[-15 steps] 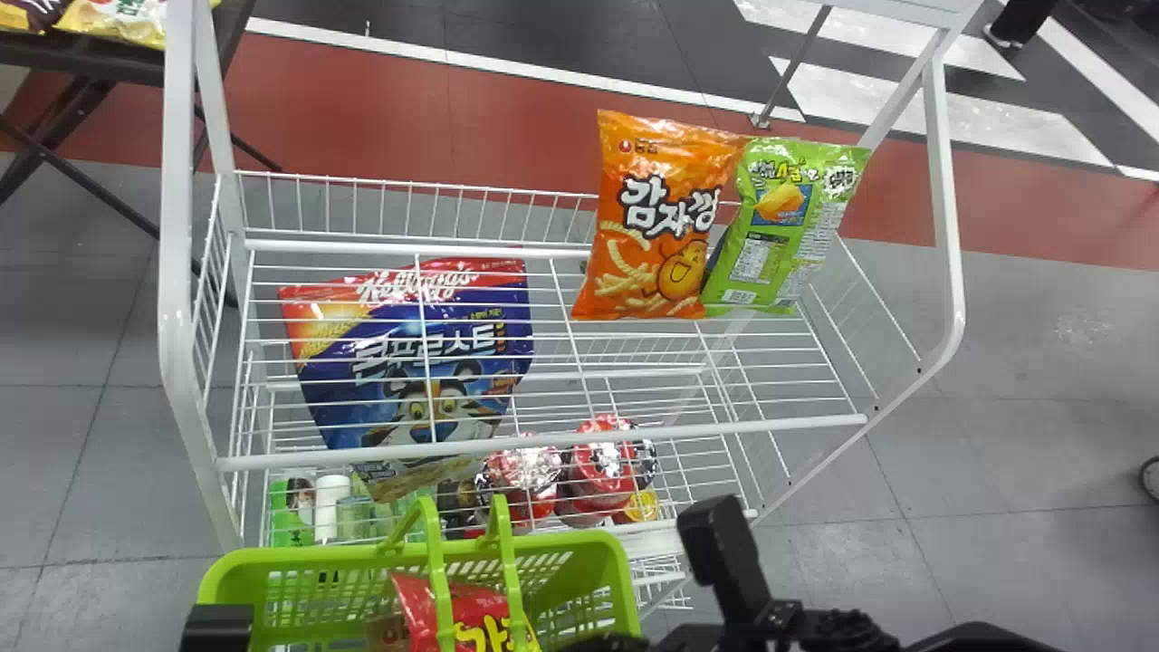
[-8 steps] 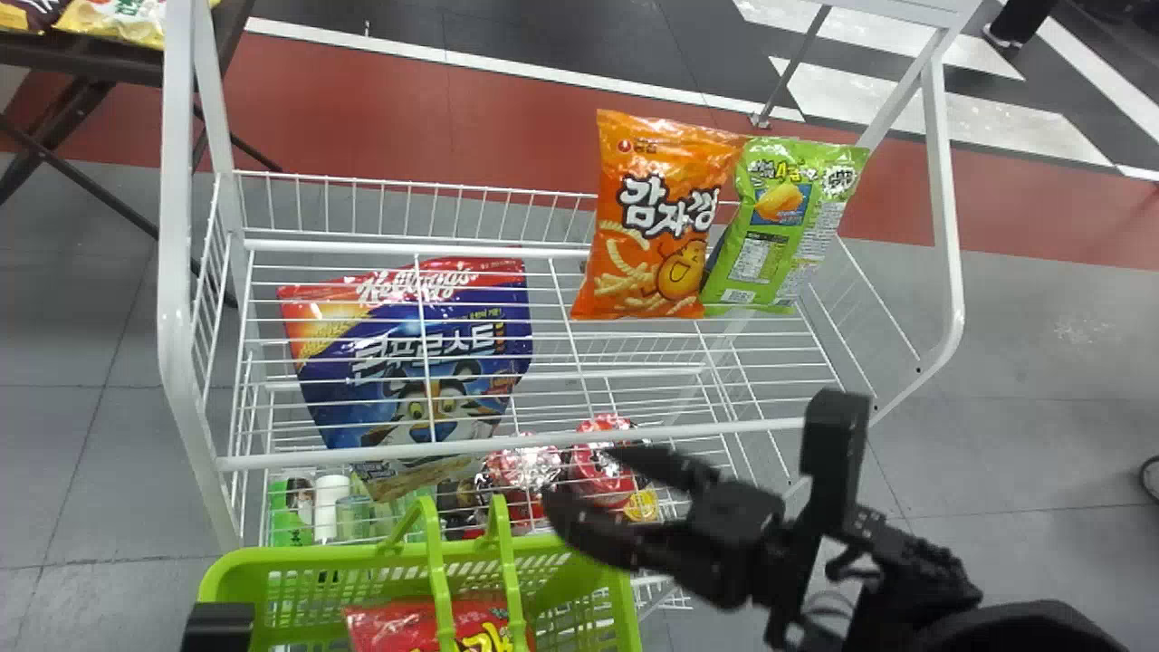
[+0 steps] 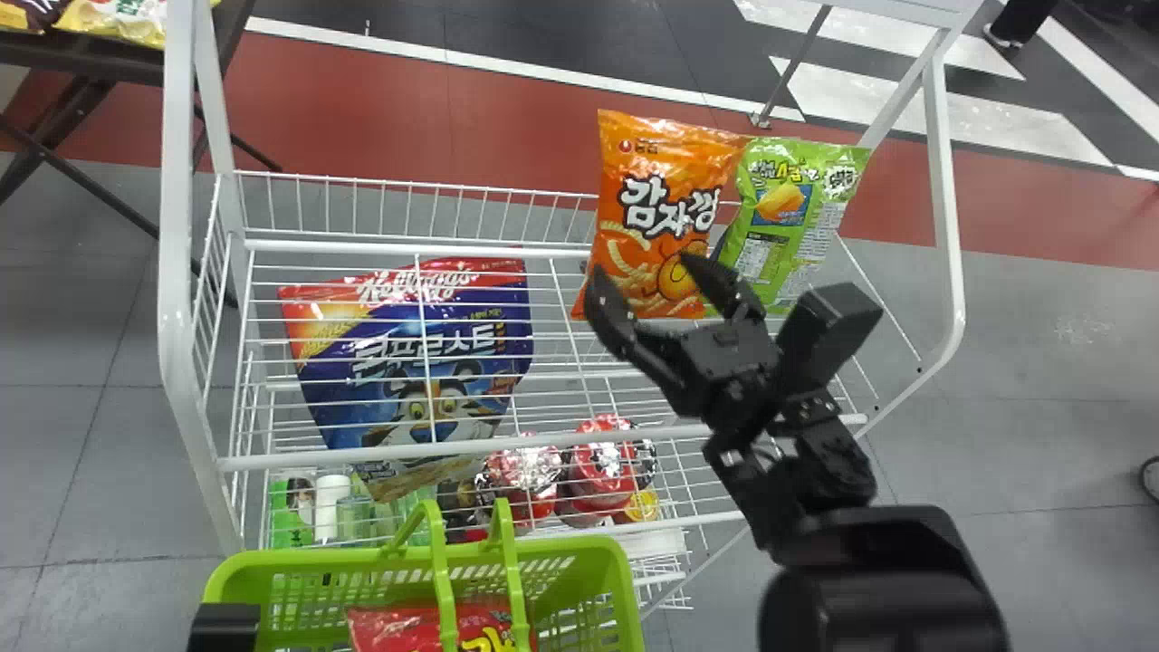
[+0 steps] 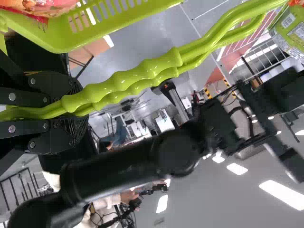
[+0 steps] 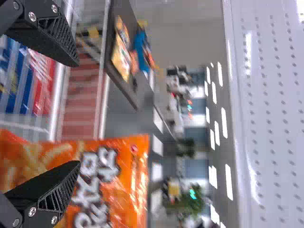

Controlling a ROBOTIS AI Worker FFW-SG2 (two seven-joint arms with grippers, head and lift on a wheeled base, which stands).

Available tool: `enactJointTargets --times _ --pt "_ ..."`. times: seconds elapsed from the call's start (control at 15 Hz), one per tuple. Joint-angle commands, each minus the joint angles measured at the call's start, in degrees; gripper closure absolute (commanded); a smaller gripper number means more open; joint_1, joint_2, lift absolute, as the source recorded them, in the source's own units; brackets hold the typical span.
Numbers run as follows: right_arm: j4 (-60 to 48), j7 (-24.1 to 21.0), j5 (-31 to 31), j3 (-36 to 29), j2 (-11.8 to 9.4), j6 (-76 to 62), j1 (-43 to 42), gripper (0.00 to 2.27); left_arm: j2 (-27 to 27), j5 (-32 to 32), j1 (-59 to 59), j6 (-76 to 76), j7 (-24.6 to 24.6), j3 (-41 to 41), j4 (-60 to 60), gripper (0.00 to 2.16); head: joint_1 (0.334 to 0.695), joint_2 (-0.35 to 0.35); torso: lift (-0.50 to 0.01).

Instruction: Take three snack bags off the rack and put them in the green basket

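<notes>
The black two-fingered right gripper (image 3: 641,265) was spread; the glossy orange snack bag (image 3: 665,172) was best straddled centrally, then gently pinched.

Snack bags (image 3: 652,163) on rack (image 3: 362,454), cereal bag (image 3: 330,385) left — basket (image 3: 299,554) in front, packet (image 3: 398,629) inside

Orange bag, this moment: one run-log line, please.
right tool: open, by orange bag on rack | left tool: gripping basket handles | red bag: in green basket
</notes>
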Motion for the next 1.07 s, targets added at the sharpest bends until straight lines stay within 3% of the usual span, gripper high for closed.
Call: enactJointTargets --times 0.0,0.4,0.47,0.53,0.6,0.67,0.8,1.0 --pt "8.72 -2.94 1.89 0.41 0.4 -3.53 -6.47 0.09 0.25 0.23 -0.05 0.26 -0.01 0.4 0.04 1.28 0.695 -0.35 -0.021" --pt "22.96 -4.26 2.51 -2.05 0.4 -1.6 -16.31 0.11 0.51 1.37 -1.64 0.78 -0.45 0.75 1.53 1.28 0.695 -0.35 -0.021" --pt "24.54 -4.08 2.6 -2.31 0.13 0.51 -17.81 0.24 0.51 1.37 -1.72 0.78 -0.54 0.66 1.62 1.28 0.695 -0.35 -0.021" --pt "25.16 -2.85 2.77 -2.75 -0.31 1.74 -18.6 0.45 0.51 1.37 -1.72 0.78 -0.63 0.66 1.71 1.28 0.695 -0.35 -0.021" --pt "25.42 -1.45 2.6 -2.84 -0.83 4.03 -18.95 1.15 0.6 1.37 -1.72 0.78 -0.63 0.66 1.88 1.28 0.695 -0.35 -0.021" --pt "25.07 -1.27 2.24 -2.75 -0.75 5.79 -18.86 2.01 0.6 1.46 -1.9 0.78 -0.63 0.66 2.06 1.28 0.695 -0.35 -0.021" --pt "24.02 0.31 1.54 -2.93 -0.83 5.96 -17.37 2.2 0.69 1.54 -1.81 0.78 -0.8 0.75 2.06 1.28 0.695 -0.35 -0.021" --pt "17.95 0.75 0.93 -2.49 -0.57 5.26 -13.68 2.2 0.69 1.63 -1.72 0.78 -0.8 0.84 2.06 1.28 0.695 -0.35 -0.021"
